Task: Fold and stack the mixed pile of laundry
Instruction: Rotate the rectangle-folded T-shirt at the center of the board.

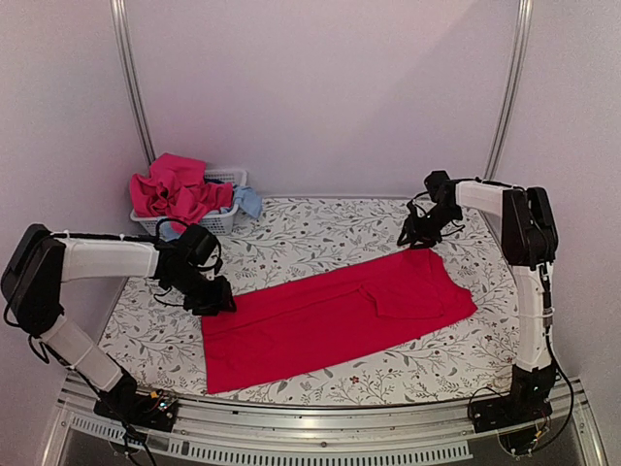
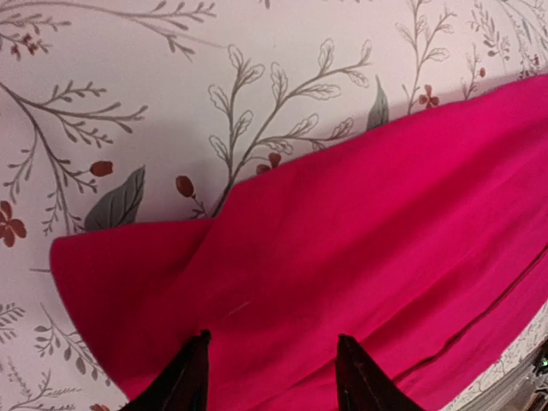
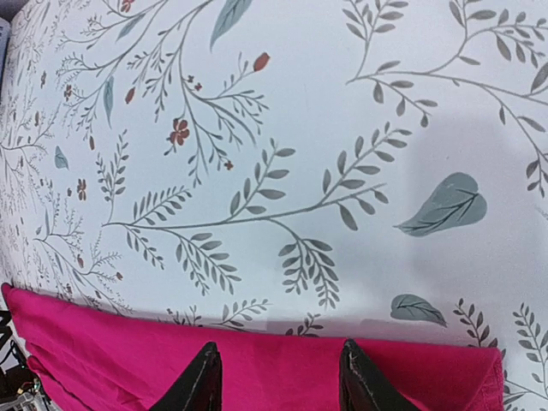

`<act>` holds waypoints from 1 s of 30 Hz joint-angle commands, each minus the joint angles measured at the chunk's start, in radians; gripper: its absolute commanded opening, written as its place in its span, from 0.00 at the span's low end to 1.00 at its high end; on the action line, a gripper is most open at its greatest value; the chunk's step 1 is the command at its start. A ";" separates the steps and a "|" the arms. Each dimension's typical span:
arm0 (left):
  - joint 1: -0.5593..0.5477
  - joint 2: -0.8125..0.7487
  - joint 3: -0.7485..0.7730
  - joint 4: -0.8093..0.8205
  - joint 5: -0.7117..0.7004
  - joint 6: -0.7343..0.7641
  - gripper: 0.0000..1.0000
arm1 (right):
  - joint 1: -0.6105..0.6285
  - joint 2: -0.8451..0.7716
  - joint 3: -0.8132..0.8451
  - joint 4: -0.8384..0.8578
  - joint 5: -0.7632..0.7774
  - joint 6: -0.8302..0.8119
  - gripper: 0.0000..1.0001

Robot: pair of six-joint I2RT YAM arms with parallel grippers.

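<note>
A large bright red garment [image 1: 335, 316] lies spread flat across the table's leaf-printed cloth [image 1: 330, 228]. My left gripper [image 1: 215, 299] is open, its fingertips over the garment's left far corner [image 2: 282, 282]. My right gripper [image 1: 419, 236] is open over the garment's far right edge [image 3: 274, 372]. The rest of the laundry pile, red and pink pieces [image 1: 175, 189] with a light blue one [image 1: 248, 201], sits in the white basket [image 1: 218, 221] at the back left.
The basket stands at the table's far left corner against the wall. Metal frame posts [image 1: 131, 78] rise at the back left and back right. A metal rail [image 1: 320, 422] runs along the near table edge.
</note>
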 commanded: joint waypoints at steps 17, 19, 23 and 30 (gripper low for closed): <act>-0.087 0.308 0.439 -0.058 -0.095 0.252 0.50 | 0.012 -0.633 -0.790 0.061 -0.005 0.176 0.45; -0.090 0.316 0.444 -0.051 -0.091 0.249 0.50 | 0.012 -0.630 -0.840 0.094 0.007 0.199 0.45; -0.089 0.299 0.433 -0.042 -0.089 0.235 0.50 | 0.009 -0.546 -0.829 0.133 0.045 0.190 0.44; -0.088 0.218 0.367 -0.061 -0.135 0.206 0.51 | -0.007 -0.291 -0.566 0.070 0.202 0.081 0.42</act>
